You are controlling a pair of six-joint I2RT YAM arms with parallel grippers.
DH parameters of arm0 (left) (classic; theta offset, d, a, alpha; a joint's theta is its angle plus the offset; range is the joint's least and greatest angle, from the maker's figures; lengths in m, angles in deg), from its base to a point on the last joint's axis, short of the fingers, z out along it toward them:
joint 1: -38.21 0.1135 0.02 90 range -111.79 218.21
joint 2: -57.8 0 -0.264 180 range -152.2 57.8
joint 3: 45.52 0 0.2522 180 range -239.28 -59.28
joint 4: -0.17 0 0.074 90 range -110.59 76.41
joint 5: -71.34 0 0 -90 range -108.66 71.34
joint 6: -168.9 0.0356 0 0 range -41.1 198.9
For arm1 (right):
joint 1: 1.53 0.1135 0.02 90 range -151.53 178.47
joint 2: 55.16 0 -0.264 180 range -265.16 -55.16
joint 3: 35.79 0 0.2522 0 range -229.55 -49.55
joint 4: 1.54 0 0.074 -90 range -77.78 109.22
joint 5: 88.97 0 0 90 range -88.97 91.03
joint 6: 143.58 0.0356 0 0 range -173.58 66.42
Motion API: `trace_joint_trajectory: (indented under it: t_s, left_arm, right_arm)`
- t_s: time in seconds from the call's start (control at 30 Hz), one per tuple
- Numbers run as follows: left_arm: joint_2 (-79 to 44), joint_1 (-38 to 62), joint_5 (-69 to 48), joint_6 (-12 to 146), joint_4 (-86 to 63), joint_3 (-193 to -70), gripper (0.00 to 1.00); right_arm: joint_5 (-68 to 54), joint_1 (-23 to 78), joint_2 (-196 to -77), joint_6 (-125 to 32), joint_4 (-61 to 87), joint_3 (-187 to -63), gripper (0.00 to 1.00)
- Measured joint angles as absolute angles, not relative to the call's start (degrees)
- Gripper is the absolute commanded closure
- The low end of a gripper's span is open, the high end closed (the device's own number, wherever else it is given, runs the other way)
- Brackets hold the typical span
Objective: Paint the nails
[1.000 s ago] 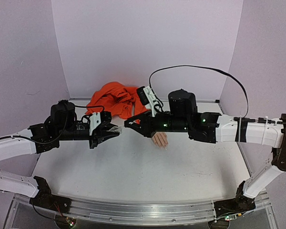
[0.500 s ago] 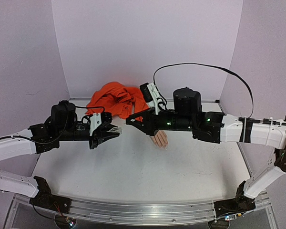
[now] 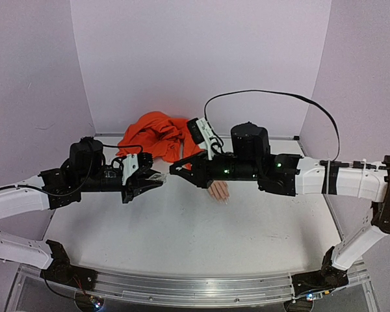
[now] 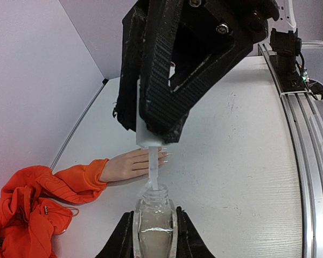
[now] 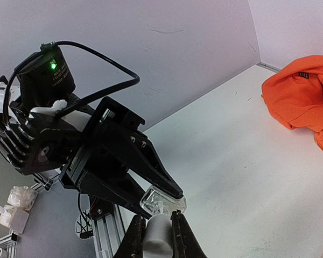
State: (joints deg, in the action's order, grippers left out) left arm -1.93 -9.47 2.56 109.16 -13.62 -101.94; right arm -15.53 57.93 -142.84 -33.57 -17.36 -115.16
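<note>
Left arm [image 3: 19, 201] and right arm [image 3: 351, 182] have white links and black rounded joint housings. Right gripper [image 4: 149, 134] is black and wedge-shaped, with ribbed finger faces and silver screws [image 4: 222, 28]. A black cable [image 3: 273, 94] arcs over the right arm. A green light [image 5: 54, 65] shows on the left arm's cylindrical housing.

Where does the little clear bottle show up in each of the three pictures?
Top external: the clear bottle is left of centre, in the tip of the left pincer.
Left wrist: bottom centre, clamped between that pincer's fingers.
Right wrist: bottom centre, just above the white cap that the right pincer holds.
Shared landmark: the orange garment, at lower left in the left wrist view and at far right in the right wrist view.
</note>
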Motion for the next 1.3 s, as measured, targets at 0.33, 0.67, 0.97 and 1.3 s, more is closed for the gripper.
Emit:
trace_joint_trajectory:
  t_s: [0.33, 0.67, 0.97, 1.3]
  left_arm:
    - [-1.9, -9.5, 2.5, 109.2, -13.6, -101.9, 1.00]
    - [-1.9, -9.5, 2.2, 109.0, -14.6, -101.9, 1.00]
    - [-1.8, -9.5, 2.3, 108.4, -14.7, -101.9, 1.00]
    - [0.9, -8.6, -1.9, 105.5, -17.2, -100.4, 1.00]
  right_arm:
    - [-16.3, 58.0, -143.6, -33.3, -17.4, -115.2, 1.00]
    - [-17.0, 58.0, -145.9, -33.1, -19.2, -115.2, 1.00]
    - [-19.3, 58.0, -148.7, -34.3, -20.5, -116.6, 1.00]
    - [-25.3, 56.6, -156.0, -40.5, -14.3, -126.0, 1.00]
